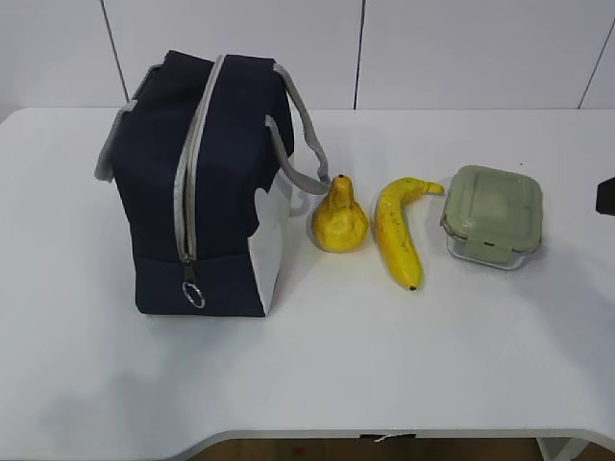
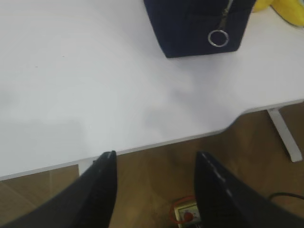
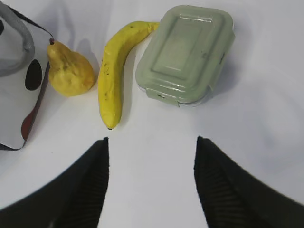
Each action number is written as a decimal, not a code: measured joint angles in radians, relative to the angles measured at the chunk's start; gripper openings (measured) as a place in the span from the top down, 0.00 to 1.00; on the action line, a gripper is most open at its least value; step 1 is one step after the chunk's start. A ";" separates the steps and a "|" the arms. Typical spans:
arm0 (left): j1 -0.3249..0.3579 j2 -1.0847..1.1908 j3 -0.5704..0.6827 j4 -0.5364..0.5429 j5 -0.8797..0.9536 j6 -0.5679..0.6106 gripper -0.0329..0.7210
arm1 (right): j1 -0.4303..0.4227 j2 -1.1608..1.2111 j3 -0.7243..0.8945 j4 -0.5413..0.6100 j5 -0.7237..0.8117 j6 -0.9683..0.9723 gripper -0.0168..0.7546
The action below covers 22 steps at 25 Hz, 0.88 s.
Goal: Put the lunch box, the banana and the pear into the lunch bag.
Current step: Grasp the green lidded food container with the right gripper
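Lunch bag (image 1: 207, 182) zipped; pear (image 1: 339, 219), banana (image 1: 399, 230), lunch box (image 1: 493, 214) on desk (image 1: 384, 365). Both jaws apart, empty.

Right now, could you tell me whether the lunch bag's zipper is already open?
No, the zipper on the lunch bag runs closed down its front, with the ring pull hanging at the bottom.
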 joint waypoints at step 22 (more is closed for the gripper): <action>-0.092 0.315 -0.055 -0.057 -0.160 0.000 0.42 | 0.000 0.233 -0.190 -0.445 0.141 0.315 0.39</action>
